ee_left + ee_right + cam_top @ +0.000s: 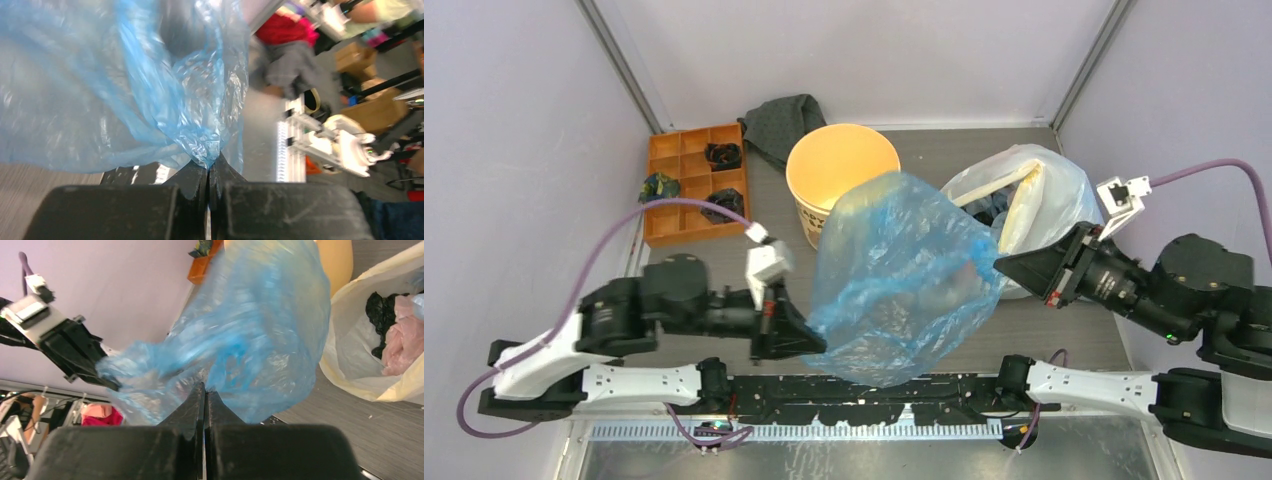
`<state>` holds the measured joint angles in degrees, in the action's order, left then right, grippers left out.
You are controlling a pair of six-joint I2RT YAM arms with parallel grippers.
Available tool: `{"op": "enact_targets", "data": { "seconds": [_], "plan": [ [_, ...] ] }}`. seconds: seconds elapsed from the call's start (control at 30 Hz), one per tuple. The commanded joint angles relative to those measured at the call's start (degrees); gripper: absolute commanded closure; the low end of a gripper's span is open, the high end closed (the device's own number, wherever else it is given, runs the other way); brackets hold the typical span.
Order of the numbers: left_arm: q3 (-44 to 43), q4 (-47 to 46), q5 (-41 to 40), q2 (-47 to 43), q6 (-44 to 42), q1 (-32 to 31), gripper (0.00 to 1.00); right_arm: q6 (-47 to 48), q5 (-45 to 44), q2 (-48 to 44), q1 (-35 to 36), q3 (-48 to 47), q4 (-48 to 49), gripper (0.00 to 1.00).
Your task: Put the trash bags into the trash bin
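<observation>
Pinching a puckered fold of film between fingers pressed flat together, the left claw (208,166) has the near-left edge of the thin, crinkly, translucent light-blue plastic trash bag (902,285). The right claw (205,389) is likewise closed tight on the bag's far-right edge. Between them the bag hangs stretched in the air, above the grey table (1074,335) and just in front of the round cream-yellow plastic trash bin (839,165). Its upper corner overlaps the bin's rim in the top view (whether it touches the rim I cannot tell). Right of the bin sits a large whitish-clear plastic sack with yellow patches (1044,185).

I judge the bag nearly weightless, limp and slippery. It will billow, cling and slide through a loose grip, so bunched edges, as taken now, are the sound places to hold. It has no stiffness to push with, so it would need lowering or stuffing into the bin's mouth.
</observation>
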<state>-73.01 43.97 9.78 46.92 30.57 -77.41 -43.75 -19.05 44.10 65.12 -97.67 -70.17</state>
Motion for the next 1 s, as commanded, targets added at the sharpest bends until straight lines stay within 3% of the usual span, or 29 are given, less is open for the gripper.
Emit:
{"op": "enact_targets", "data": {
  "seconds": [0.0,0.23,0.53,0.7,0.83,0.97],
  "plan": [
    [-7.54,-0.27,5.76,0.35,0.51,-0.06,1.0,0.43,2.24,5.23,-0.08,-3.77,-2.37,0.99],
    [-12.13,-2.66,-4.87,3.27,0.57,-0.08,1.0,1.05,0.62,9.97,-0.03,-5.75,-0.45,0.99],
    [-13.05,-1.63,-32.01,4.62,1.25,-0.03,0.99,0.95,-18.16,15.19,-0.07,-12.74,-0.63,0.99],
    [-14.78,-4.5,-35.21,6.43,-0.56,-0.03,1.0,3.95,-26.41,16.99,-0.06,-14.24,4.64,0.99],
    [-17.63,-13.31,-34.7,8.4,-6.26,-0.09,1.0,10.17,-29.95,17.75,-0.02,-18.07,14.16,0.99],
    [-27.14,-14.32,-35.22,16.22,-14.07,0.81,1.0,17.29,-30.96,19.67,-0.08,-20.57,25.66,0.99]
  ]
}}
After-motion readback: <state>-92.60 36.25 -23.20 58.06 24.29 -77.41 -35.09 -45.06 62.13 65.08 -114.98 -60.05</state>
